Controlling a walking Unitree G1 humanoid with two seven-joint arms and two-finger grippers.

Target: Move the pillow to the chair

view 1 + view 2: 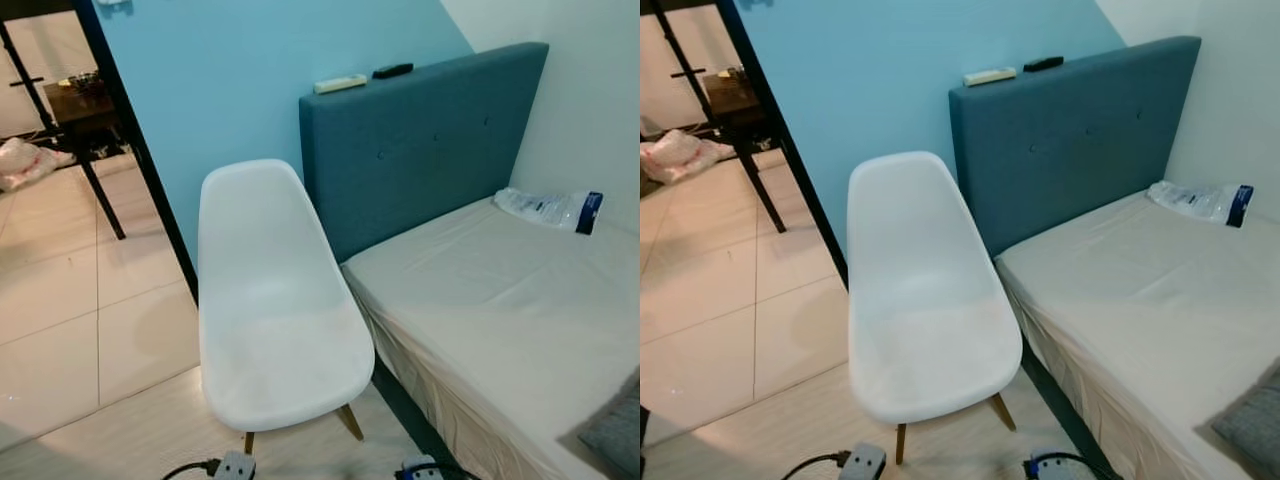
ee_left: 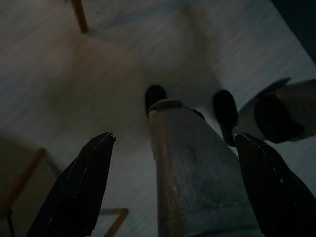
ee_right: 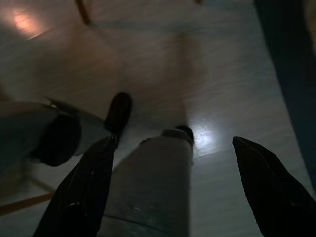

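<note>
The bed (image 1: 500, 300) takes up the right of the room, its teal headboard (image 1: 420, 140) against the blue wall. The white chair (image 1: 275, 300) stands just beside it, seat bare and facing out. The pillow (image 1: 1252, 425) lies on the bed's near right corner; only a grey, woven-looking edge of it shows at the frame's margin, so its full shape is hard to judge, though it looks soft and lightly stuffed.

The step in hand, as I read it, is the approach: nothing is gripped and both arms hang low. The left hand (image 2: 173, 182) points down at the pale floor with its two black fingers spread wide apart, the robot's own leg and foot between them. The right hand (image 3: 173, 182) hangs the same way, fingers likewise spread and empty.

To do this well, the robot should turn right and bring the pillow fully into view before reaching, then take it with both hands at opposite edges, since a limp cushion will sag and slip from a single pinch. The carry to the chair is short; it should lift clear of the mattress edge and set the pillow flat on the seat.

A crumpled plastic bag (image 1: 548, 208) lies by the headboard, and two remotes (image 1: 362, 78) rest on top of it, all well clear of the path.
</note>
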